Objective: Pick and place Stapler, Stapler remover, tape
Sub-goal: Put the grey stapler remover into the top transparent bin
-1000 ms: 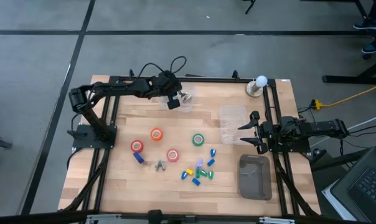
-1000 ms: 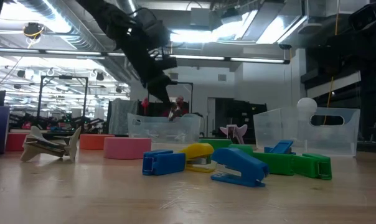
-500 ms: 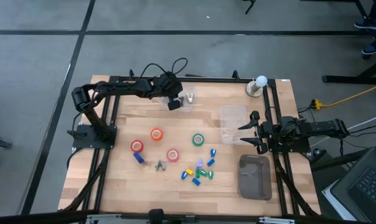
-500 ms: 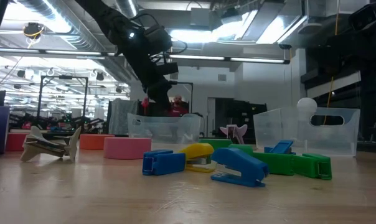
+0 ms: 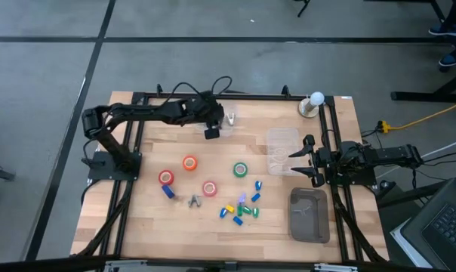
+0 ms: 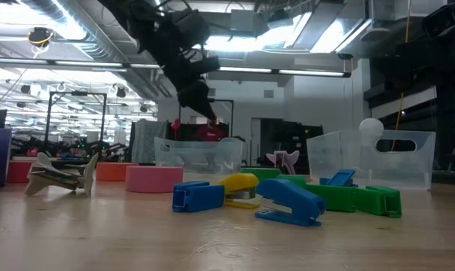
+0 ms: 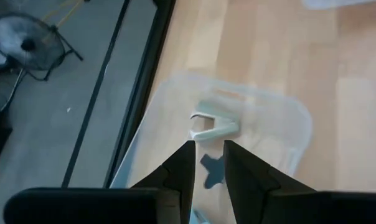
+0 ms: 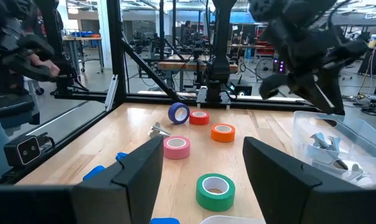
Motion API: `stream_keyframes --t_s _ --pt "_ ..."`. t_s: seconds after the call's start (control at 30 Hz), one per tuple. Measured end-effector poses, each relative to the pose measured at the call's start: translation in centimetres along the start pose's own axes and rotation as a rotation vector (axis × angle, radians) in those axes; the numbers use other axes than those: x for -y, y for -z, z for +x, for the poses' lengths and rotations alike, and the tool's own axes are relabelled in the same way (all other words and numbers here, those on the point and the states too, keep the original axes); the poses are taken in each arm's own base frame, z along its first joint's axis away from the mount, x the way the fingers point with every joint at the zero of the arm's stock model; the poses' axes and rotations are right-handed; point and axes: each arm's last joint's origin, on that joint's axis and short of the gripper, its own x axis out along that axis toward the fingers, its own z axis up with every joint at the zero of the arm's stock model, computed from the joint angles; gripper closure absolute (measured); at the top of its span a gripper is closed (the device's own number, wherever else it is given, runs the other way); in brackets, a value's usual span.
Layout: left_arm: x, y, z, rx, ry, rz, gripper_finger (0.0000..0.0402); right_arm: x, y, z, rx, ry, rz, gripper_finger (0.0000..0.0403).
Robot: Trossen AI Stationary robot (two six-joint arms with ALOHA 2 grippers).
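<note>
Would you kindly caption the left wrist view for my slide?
Left end effector open above a clear bin holding a pale staple remover.

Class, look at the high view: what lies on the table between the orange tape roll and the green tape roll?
Bare wood only. In the high view, nothing sits between the orange roll and the green roll; the pink roll lies nearer the front edge, off that line.

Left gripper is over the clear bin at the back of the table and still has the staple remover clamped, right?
Not quite. The left gripper is over the clear bin, but it is not clamping anything: the left wrist view shows its fingers apart with nothing between them, and the staple remover lying on the bin's floor below.
</note>
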Motion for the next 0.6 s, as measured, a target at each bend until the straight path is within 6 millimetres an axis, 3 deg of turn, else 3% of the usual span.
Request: stream_keyframes --t_s 0.6 --pt "5.1 -4.0 -9.7 0.288 0.135 0.048 0.0322 0.0 0.0 0.0 0.0 0.0 0.0 0.0178"
